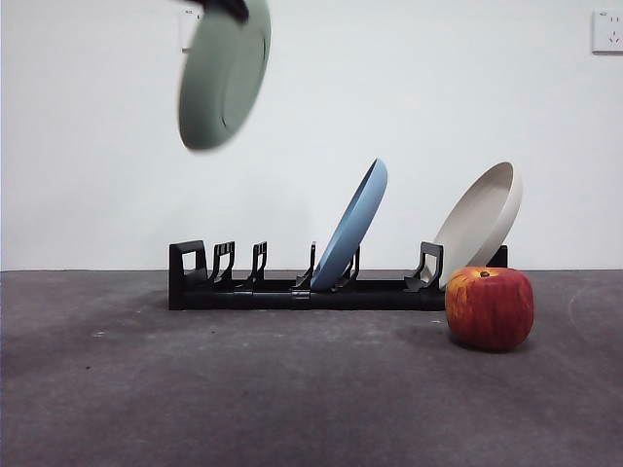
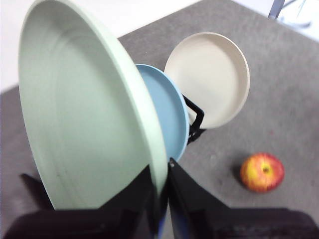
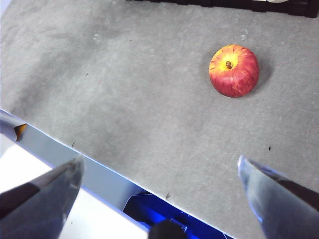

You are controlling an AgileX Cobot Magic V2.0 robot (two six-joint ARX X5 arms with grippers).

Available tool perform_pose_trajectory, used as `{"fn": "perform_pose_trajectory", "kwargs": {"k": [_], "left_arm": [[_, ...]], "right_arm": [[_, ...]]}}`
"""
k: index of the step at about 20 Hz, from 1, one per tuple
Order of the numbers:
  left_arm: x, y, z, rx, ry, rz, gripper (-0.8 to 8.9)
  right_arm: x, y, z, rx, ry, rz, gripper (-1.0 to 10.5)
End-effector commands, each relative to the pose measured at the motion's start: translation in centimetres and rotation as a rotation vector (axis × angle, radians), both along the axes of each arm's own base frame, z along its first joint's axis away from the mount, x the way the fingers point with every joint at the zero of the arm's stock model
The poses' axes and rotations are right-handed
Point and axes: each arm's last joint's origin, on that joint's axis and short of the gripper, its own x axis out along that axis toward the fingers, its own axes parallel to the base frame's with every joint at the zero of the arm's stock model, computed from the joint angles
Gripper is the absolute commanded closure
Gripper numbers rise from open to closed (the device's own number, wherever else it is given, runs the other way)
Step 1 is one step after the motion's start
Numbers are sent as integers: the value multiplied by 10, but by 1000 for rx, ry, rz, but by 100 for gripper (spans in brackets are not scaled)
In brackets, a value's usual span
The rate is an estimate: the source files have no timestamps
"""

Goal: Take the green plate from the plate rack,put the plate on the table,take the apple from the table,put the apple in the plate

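Dark grey worktop (image 1: 243, 389) carries the plate rack (image 1: 292, 290), holding a blue plate (image 1: 352, 229) and a beige plate (image 1: 479, 222), with the apple (image 1: 490, 307) just beside the rack's beige-plate end. Left gripper (image 2: 160, 186) is clamped on the green plate's (image 1: 224, 73) rim, plate tilted high above the rack. Right gripper (image 3: 159, 181), jaws spread wide, hangs over bare worktop, well apart from the apple.

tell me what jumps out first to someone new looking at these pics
The green plate hangs high in the air above the plate rack's empty end, its rim pinched in the left gripper. In the rack, a blue plate and a beige plate lean; the apple sits on the table beside it.
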Motion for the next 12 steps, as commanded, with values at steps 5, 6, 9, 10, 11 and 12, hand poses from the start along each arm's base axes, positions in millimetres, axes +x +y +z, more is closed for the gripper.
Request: {"fn": "perform_pose_trajectory", "kwargs": {"k": [5,6,9,10,11,12], "left_arm": [[-71,-30,3,373,-31,-65,819],[-78,-38,-4,424,-14,-86,819],[-103,-63,-30,567,-25,-127,819],[-110,-70,-43,615,-26,-138,819],[-116,-76,-59,664,-26,-148,819],[-121,-82,-76,708,-24,-164,819]], "right_arm": [[0,0,1,2,-9,0,290],[0,0,1,2,-9,0,290],[0,0,1,2,-9,0,290],[0,0,2,3,-9,1,290],[0,0,2,4,-9,2,290],[0,0,1,4,-8,2,290]]}}
